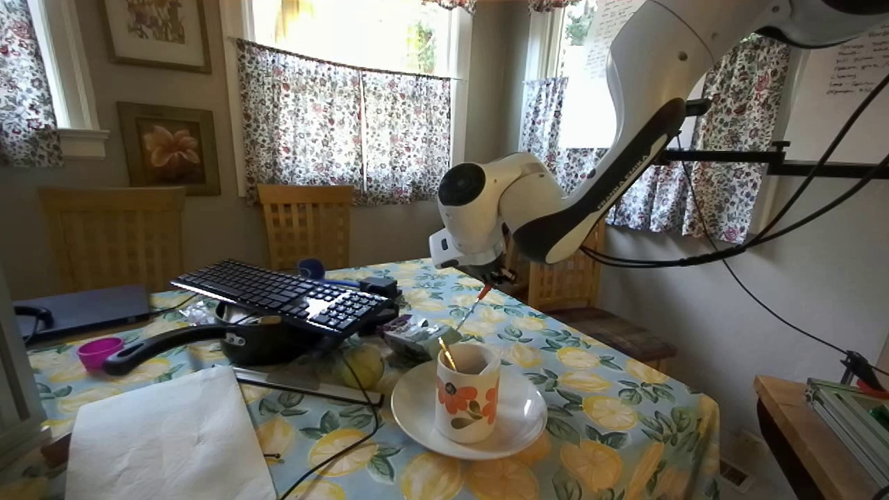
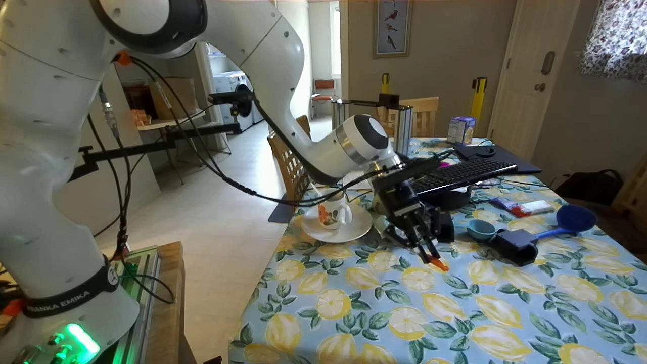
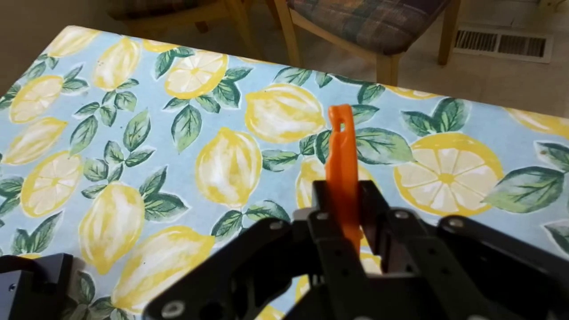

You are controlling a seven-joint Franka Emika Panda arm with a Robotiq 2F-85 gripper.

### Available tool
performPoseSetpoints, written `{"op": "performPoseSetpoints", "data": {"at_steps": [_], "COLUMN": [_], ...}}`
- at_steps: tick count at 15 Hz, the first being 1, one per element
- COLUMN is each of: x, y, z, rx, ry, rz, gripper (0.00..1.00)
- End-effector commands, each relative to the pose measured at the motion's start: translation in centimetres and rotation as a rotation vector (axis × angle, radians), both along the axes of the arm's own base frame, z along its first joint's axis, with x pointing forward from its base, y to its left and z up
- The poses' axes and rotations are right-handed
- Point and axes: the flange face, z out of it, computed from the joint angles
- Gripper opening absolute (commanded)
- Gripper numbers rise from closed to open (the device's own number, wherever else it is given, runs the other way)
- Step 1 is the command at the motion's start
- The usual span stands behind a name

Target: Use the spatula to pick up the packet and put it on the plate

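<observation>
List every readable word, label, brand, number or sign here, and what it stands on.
"FRANKA EMIKA": arm's black strip, in an exterior view.
"RANKA EMIKA", first letter unclear: black base band, in an exterior view.
Too small or blurred: handwriting on wall sheet, any print on purple box, keyboard legends.

**Utensil tip unreadable**

Orange-handled utensil (image 1: 484, 292), thin metal shaft: tip too small to tell at crinkled silvery-grey packet (image 1: 414, 338); contact unclear. Wrist view: black two-finger gripper (image 3: 342, 191) hides the shaft. Round white plate (image 1: 417, 403), near robot-side edge of lemon-print-covered table (image 1: 569, 417): centre hidden by orange-flowered white cup (image 1: 467, 406).
</observation>
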Motion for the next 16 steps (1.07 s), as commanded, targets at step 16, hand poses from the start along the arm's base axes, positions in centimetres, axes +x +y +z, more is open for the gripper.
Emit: {"op": "performPoseSetpoints", "data": {"at_steps": [16], "x": [1.6], "y": [3.1], "z": [-2.3], "rx": [-0.062], "ry": [-0.118], "rz": [-0.114], "gripper": [0.05]}}
